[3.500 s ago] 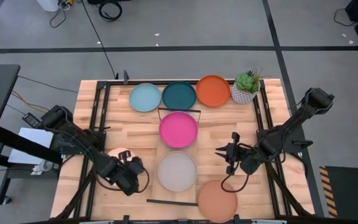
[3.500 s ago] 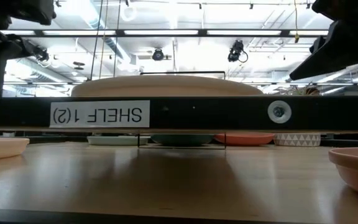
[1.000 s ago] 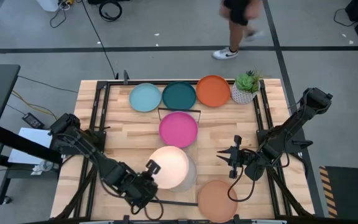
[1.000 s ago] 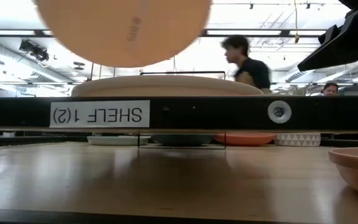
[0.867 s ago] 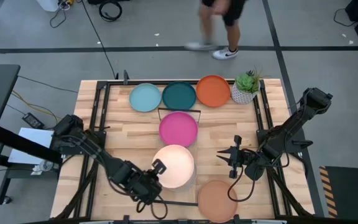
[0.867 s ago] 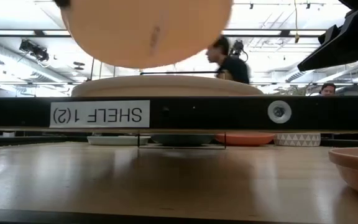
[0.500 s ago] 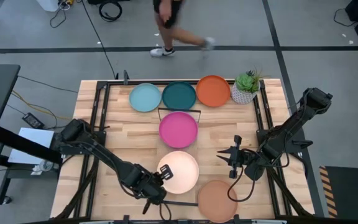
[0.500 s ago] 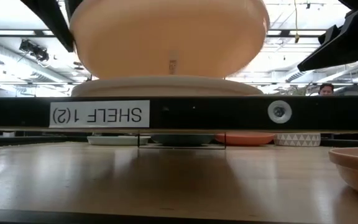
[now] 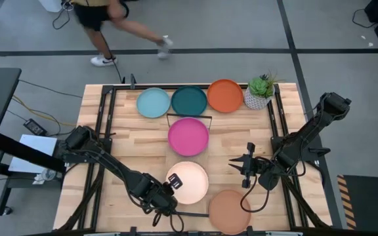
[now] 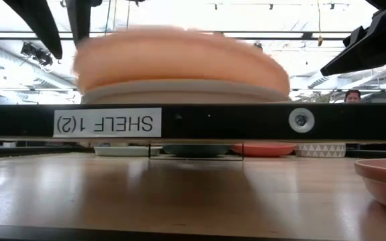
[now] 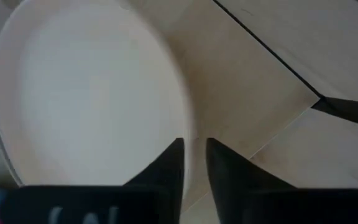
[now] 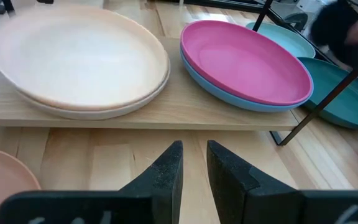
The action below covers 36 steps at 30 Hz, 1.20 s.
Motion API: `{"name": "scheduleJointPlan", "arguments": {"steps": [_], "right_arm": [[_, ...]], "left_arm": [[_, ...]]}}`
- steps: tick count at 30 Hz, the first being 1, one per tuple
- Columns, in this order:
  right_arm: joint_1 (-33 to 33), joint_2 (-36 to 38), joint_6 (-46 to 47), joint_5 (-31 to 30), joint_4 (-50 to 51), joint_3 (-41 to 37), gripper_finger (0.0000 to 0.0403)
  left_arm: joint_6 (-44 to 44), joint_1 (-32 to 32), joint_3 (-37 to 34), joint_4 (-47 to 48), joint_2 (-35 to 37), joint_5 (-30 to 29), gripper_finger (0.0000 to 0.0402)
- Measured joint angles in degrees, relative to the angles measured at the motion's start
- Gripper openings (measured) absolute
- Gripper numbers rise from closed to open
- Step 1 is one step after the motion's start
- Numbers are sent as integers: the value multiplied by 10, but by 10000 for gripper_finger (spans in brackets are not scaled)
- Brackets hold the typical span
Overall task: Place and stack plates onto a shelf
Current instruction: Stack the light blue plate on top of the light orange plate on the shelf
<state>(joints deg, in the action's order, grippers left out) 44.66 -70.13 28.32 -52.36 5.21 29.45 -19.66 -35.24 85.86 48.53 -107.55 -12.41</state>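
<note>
The round cream plate (image 9: 188,182) lies on top of a round grey plate (image 12: 114,107), of which only the rim shows beneath it, at the near end of the long light-wood shelf (image 12: 185,113). Farther along the shelf, a round magenta plate (image 9: 188,136) sits stacked on a blue plate (image 12: 229,93), close to the thin black wire rail (image 9: 189,116) at the far end. Beyond the shelf's far end, a light blue plate (image 9: 153,103), a dark teal plate (image 9: 189,100) and an orange plate (image 9: 225,96) lie in a row on the wooden desk (image 9: 143,141), with a small potted green plant (image 9: 260,92) beside the orange one. A terracotta plate (image 9: 229,211) rests on the desk just beside the shelf's near end. The left pincer (image 9: 170,185) is at the rim of the cream plate; its fingers (image 11: 166,168) stand a narrow gap apart, and whether they grip the rim cannot be told. The right pincer (image 9: 238,165) hovers beside the shelf, near the terracotta plate, its fingers (image 12: 166,171) slightly apart and holding nothing. A person (image 9: 110,16) walks across the floor beyond the desk.
</note>
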Motion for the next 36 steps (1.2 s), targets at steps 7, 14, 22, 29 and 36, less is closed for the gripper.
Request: {"name": "scheduleJointPlan", "arguments": {"steps": [7, 14, 22, 29, 36], "right_arm": [[0, 0, 0, 0, 0, 0, 78], [0, 0, 0, 0, 0, 0, 78], [0, 0, 0, 0, -3, 0, 78], [0, 0, -1, 0, -4, 0, 78], [0, 0, -1, -3, -4, 0, 78]], "left_arm": [[60, 14, 0, 13, 6, -1, 147], [120, 35, -1, 65, 33, 19, 145], [134, 43, -75, 60, 84, 16, 106], [132, 43, -221, -46, 212, -49, 72], [149, 89, -354, -123, 342, -135, 49]]}}
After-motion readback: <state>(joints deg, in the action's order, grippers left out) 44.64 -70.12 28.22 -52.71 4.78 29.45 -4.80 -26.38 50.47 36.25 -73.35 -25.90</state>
